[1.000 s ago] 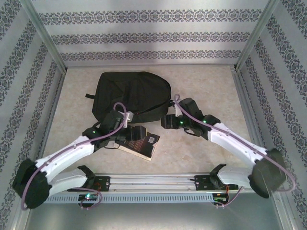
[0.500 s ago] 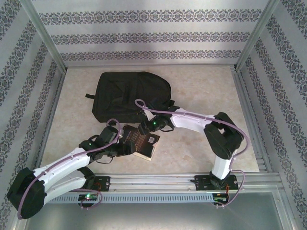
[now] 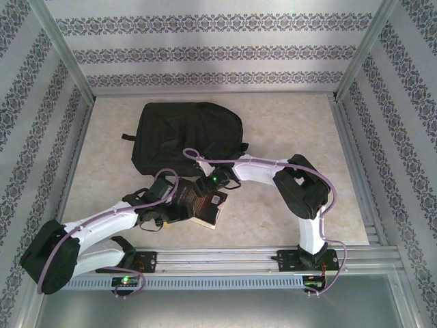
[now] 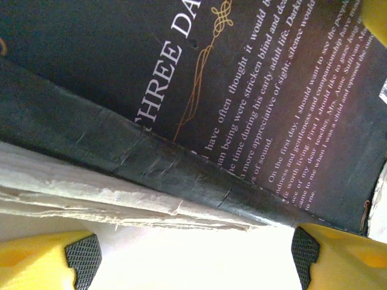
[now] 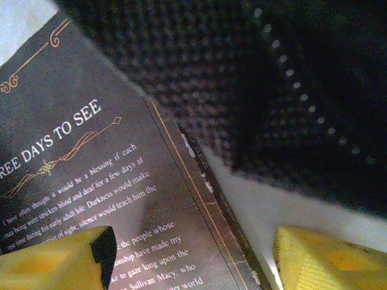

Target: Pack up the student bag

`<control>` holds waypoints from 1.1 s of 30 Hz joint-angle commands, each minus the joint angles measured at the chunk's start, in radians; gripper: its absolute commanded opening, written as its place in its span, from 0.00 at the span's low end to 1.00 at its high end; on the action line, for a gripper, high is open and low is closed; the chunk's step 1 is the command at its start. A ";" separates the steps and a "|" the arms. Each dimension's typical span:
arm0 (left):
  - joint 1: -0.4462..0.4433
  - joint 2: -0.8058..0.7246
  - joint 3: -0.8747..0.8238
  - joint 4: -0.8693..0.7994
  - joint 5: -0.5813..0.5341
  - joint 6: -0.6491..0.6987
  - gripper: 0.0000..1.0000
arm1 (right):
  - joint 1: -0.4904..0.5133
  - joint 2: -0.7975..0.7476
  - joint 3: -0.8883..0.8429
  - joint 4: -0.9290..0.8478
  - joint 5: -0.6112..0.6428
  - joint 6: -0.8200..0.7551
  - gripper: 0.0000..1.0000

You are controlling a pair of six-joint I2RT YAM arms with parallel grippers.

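Observation:
The student bag (image 3: 186,135), a large black backpack, lies flat on the table's far half, and its mesh fabric (image 5: 272,78) crosses the top of the right wrist view. A dark-covered book (image 3: 208,205) titled "Three Days to See" lies just in front of it. My left gripper (image 3: 175,209) is at the book's left edge, open; its pads (image 4: 81,258) flank bare table just short of the book's page edge (image 4: 91,193). My right gripper (image 3: 204,187) hovers open over the book's far edge, between book and bag. One of its fingers (image 5: 60,260) is over the cover (image 5: 91,181), the other over the table.
Patterned walls and metal rails (image 3: 351,157) enclose the beige tabletop (image 3: 287,123). A rail (image 3: 218,256) carrying the arm bases runs along the near edge. The right arm's elbow (image 3: 300,191) is folded up at the right of the book.
The right arm has swung in from the right and its gripper now sits over the book's far edge. The left gripper has drawn back slightly toward the book's left edge.

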 commanded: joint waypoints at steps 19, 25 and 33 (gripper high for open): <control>0.003 0.203 0.065 0.446 0.097 0.035 0.88 | 0.020 -0.162 -0.302 0.140 -0.231 0.077 0.68; 0.002 0.238 0.097 0.494 0.139 0.025 0.88 | 0.011 -0.165 -0.312 0.136 -0.259 0.103 0.68; 0.002 0.267 0.138 0.566 0.182 -0.018 0.88 | -0.079 -0.169 -0.365 0.252 -0.349 0.231 0.67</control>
